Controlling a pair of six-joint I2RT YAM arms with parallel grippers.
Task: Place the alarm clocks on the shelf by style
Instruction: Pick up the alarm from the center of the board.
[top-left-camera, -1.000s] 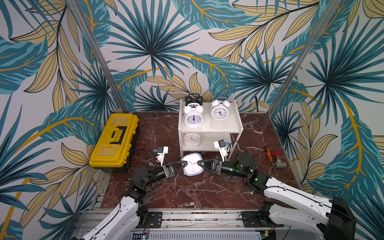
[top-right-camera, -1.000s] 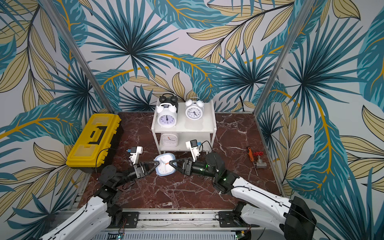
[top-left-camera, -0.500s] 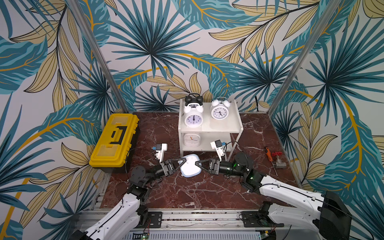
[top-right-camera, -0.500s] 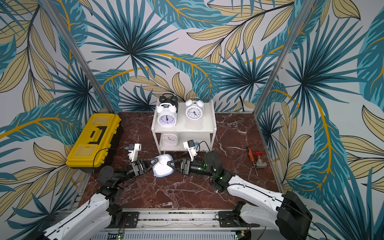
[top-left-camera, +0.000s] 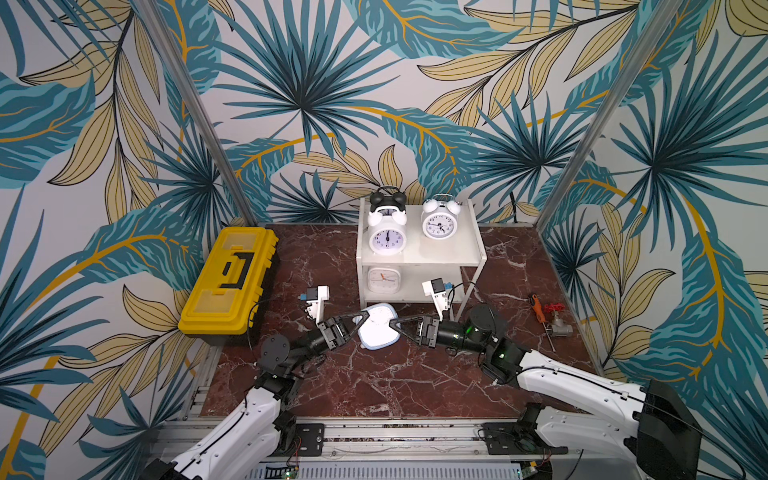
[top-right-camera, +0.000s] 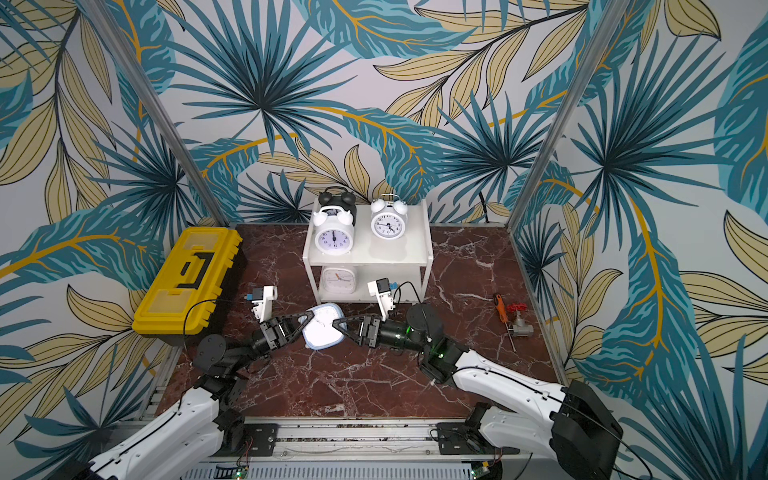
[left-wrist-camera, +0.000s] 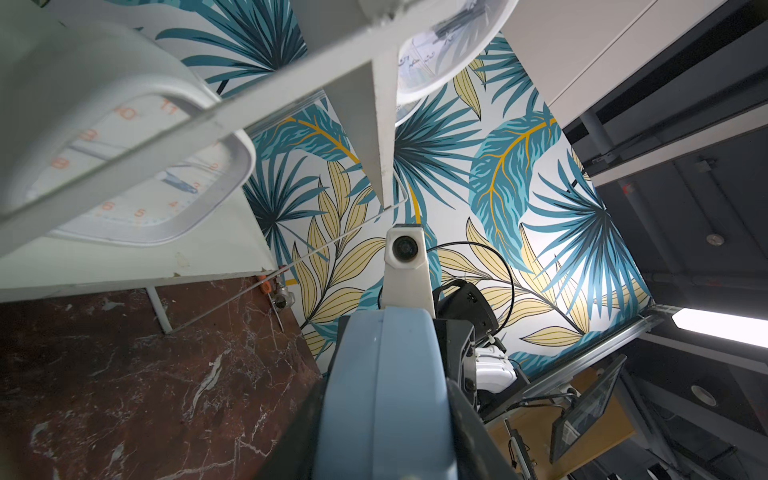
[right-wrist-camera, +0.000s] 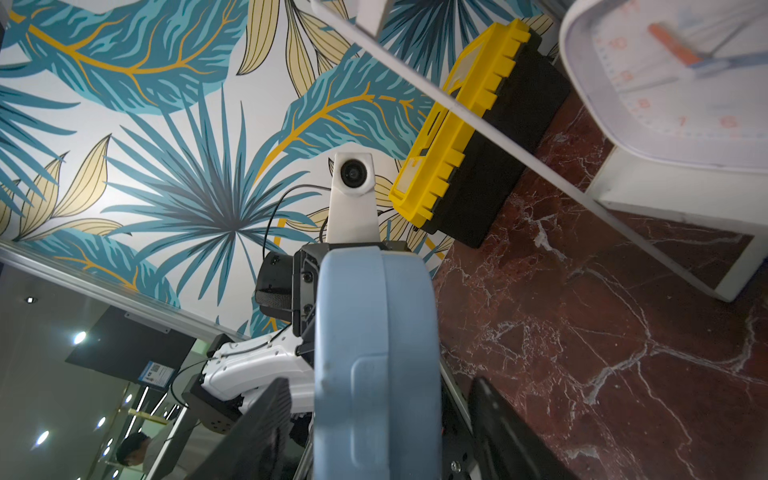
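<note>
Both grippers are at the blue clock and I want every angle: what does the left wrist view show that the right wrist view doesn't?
Left wrist only: an orange-handled screwdriver and metal valve, a round white clock face, and the left gripper shut on the light blue rounded-square plastic clock. Right wrist only: the yellow plastic toolbox, and the right gripper open, fingers clear of that clock. Both: the blue clock edge-on, the white rounded-square clock on the lower board of the white shelf, the red marble tabletop.

Black clock half behind white clock
</note>
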